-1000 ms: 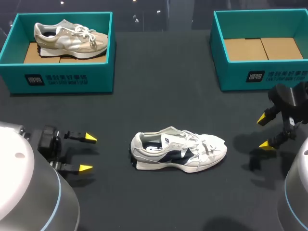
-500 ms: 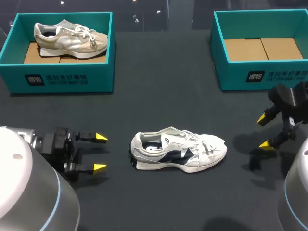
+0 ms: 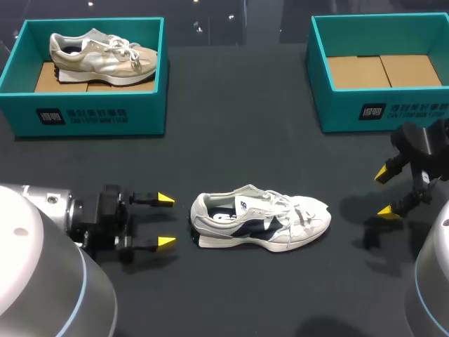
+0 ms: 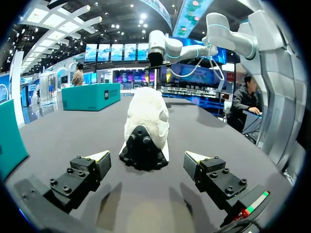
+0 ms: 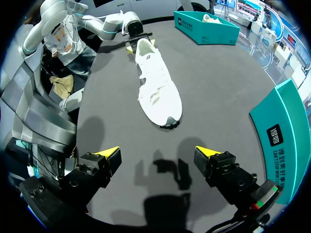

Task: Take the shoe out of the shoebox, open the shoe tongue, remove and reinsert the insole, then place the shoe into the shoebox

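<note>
Resting on the dark surface (image 3: 238, 154), outside the empty right shoebox (image 3: 337, 116), the white-and-navy sneaker (image 3: 259, 222) is already out. Tongue, insole and return steps appear undone. The left end effector (image 3: 166, 220), fingers apart, sits just behind the heel. The right end effector (image 3: 385, 191), likewise apart, hangs beyond the toe.

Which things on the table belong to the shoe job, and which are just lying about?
In the job: white and navy shoe, empty shoebox at right, left gripper, right gripper, both open.
Lying about: left shoebox, beige shoe inside it.
</note>
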Controlling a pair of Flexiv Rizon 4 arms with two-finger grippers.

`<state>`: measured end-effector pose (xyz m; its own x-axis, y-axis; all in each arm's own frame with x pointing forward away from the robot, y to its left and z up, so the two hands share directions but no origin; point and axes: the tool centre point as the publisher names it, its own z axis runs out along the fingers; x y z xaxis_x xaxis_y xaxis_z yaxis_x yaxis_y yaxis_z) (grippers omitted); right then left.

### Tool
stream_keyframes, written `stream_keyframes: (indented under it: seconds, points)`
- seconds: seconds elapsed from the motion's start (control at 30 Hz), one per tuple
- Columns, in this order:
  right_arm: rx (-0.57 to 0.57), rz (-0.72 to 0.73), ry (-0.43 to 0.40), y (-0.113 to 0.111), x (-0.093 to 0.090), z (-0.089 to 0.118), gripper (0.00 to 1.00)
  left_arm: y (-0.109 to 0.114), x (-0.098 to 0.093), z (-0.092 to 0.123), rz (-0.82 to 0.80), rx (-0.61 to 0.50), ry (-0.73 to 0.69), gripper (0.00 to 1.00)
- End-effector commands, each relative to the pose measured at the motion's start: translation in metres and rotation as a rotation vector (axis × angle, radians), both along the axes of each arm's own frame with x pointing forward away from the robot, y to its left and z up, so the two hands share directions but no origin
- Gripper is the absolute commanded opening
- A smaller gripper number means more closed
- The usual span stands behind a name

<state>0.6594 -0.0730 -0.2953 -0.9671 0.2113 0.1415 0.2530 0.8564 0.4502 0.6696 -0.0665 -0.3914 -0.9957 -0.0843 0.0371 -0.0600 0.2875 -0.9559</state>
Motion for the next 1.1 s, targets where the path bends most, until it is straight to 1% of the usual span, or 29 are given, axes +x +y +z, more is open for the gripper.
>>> stream_keyframes:
  seconds: [0.03,0.23,0.43,0.67,1.1]
  points:
    - [-0.003,-0.001,-0.001,0.000,-0.001,0.000,1.00,-0.010,0.006,-0.005,-0.003,0.001,0.002,1.00]
    - [-0.003,-0.001,-0.001,0.000,-0.001,0.000,1.00,-0.019,0.007,-0.007,-0.005,0.000,0.002,1.00]
    - [-0.003,-0.001,-0.001,0.000,-0.001,0.000,1.00,-0.029,0.004,-0.010,-0.016,0.000,-0.002,1.00]
    - [-0.003,-0.001,-0.001,0.000,-0.001,0.000,1.00,-0.040,0.008,-0.016,-0.021,0.011,-0.012,1.00]
    - [-0.003,-0.001,-0.001,0.000,-0.001,0.000,1.00,-0.055,0.011,-0.019,-0.034,0.002,-0.014,1.00]
